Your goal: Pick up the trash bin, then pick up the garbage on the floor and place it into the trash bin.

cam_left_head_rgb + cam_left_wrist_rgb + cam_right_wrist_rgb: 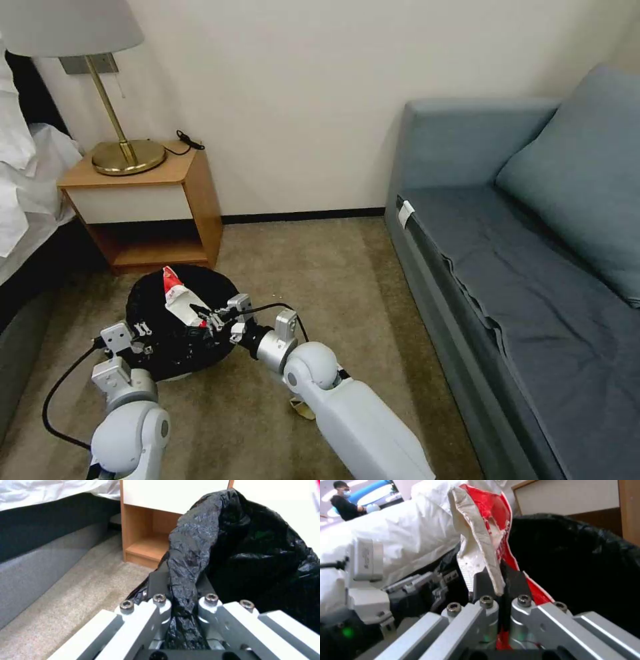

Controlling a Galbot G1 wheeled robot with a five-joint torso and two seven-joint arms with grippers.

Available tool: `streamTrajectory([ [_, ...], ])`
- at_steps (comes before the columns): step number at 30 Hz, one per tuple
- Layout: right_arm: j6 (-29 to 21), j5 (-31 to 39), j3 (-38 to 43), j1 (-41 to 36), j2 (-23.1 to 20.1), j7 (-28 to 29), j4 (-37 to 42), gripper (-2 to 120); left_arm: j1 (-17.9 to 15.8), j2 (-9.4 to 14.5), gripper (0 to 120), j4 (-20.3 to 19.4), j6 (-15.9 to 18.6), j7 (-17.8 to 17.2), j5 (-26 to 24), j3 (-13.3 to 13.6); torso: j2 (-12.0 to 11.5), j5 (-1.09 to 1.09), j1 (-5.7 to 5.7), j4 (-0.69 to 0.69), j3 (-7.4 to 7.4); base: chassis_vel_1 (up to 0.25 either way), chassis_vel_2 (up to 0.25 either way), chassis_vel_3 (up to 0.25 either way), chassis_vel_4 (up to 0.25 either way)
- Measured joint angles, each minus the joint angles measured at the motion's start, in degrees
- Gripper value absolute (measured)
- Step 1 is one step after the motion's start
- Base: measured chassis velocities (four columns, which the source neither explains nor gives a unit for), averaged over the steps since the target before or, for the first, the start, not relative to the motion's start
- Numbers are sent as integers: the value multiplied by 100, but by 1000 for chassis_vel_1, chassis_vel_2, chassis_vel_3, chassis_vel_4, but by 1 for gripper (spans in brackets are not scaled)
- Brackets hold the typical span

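Right pincer (212,322) holds red-white wrapper (179,298) over bin (175,313); left pincer (143,340) clamps only the bag rim (190,562). Risk: liner slips, bin drops.

Both arms are glossy white shells with rounded joints and brushed silver wrist cylinders. A black cable loops from the left wrist beside the trash bin (175,320). Each gripper has silver-grey linkage bars, black hex-socket screws and dark fingers (515,580).

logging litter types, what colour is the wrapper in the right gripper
Red and white, crumpled wrapper; the right wrist view shows it best.
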Motion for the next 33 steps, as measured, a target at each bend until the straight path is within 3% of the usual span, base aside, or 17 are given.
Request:
streamTrajectory([
  [2, 6, -20, 2, -5, 0, 1, -15, 3, 2, -5, 4, -5, 0, 1, 1, 1, 0, 0, 0, 0, 0, 0, 0, 0, 0],
  [5, 22, -94, 14, -23, 1, 4, -85, 20, 9, -34, 4, -67, 2, 9, 3, -3, 0, 0, 0, -1, 0, 0, 0, 0, 0],
  [18, 136, -420, 99, -43, -49, 44, -155, 64, 16, -22, 4, -41, 33, 55, 5, -24, 0, 1, 0, 0, 0, 0, 0, 0, 0],
  [28, -633, -1470, 122, -46, -1275, 386, 165, 98, -97, 195, 4, 249, 23, 40, -125, -166, 0, 1, 0, -1, 0, 0, 0, 0, 0],
  [30, -707, -1491, 125, -79, -1378, 404, 218, 99, -111, 214, 4, 274, 34, 26, -149, -175, 0, 2, 0, -1, 0, 0, 0, 0, 0],
  [33, -1029, -1505, 115, -301, -1895, 431, 610, 100, -145, 245, 4, 357, 64, 15, -192, -172, 0, 3, 0, 0, 0, 0, 0, 0, 0],
])
